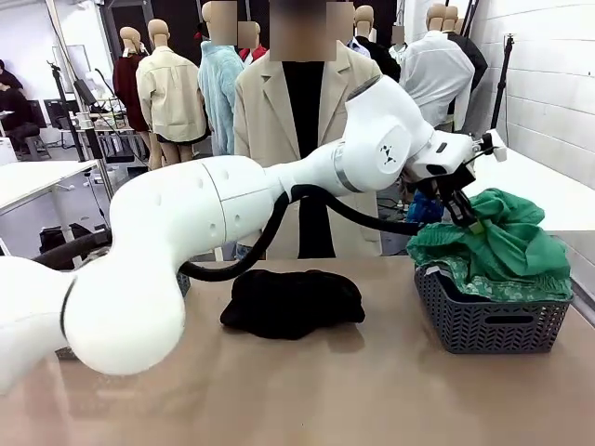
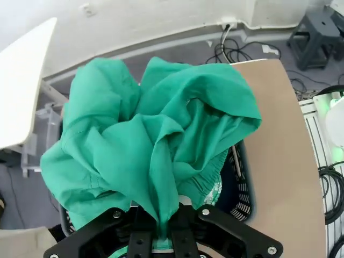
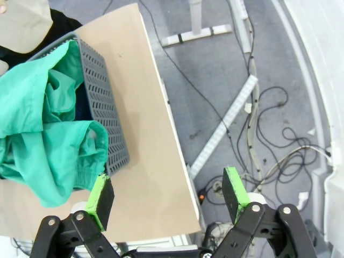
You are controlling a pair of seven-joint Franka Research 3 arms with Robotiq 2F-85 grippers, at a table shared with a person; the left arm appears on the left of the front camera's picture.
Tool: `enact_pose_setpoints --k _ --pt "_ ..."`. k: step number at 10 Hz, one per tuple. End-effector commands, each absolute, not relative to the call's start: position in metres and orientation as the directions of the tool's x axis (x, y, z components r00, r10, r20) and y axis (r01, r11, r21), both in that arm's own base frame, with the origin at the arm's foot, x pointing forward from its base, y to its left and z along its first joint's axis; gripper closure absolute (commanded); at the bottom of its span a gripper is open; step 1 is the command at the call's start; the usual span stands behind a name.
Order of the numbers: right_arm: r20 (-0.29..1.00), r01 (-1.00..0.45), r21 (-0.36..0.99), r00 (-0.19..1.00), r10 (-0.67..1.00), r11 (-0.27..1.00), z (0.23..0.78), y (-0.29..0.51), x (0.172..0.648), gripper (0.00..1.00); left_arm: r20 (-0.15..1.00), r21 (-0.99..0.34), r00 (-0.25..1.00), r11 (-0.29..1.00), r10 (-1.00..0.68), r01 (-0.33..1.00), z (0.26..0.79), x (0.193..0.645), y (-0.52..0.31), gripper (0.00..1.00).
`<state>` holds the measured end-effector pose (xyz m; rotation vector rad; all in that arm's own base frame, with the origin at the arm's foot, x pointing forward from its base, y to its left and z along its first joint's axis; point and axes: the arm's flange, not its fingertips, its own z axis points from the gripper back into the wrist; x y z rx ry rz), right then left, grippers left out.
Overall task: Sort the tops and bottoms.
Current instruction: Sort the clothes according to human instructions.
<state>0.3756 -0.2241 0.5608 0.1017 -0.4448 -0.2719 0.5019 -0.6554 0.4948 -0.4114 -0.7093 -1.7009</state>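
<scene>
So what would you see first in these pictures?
The big white left arm reaches across the table, its jaws pinching a bright green cloth garment above the grey plastic basket on the right. A black cloth garment lies bunched on the middle of the table.

Front looks across table (image 1: 372, 390); both wrists look down; all share green garment (image 1: 507, 243).

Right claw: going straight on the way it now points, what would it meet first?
The right claw would likely meet the bare table near its edge, beside the basket; depth is unclear, so it may miss.
</scene>
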Motion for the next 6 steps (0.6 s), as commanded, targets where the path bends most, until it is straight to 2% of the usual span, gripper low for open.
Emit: enact_pose_setpoints --k 1,5,6 --pt "0.404 0.239 0.138 0.872 -0.274 0.961 0.561 -0.224 0.374 0.00 0.617 0.259 -0.275 -0.140 -0.737 0.956 0.505 0.498 -0.655 1.00" --pt "0.404 0.239 0.138 0.872 -0.274 0.961 0.561 -0.224 0.374 0.00 0.619 0.244 -0.256 -0.128 -0.742 0.961 0.501 0.499 -0.656 1.00" --pt "0.404 0.239 0.138 0.872 -0.274 0.961 0.561 -0.224 0.374 0.00 0.603 0.240 -0.310 -0.203 -0.735 0.949 0.491 0.518 -0.676 1.00"
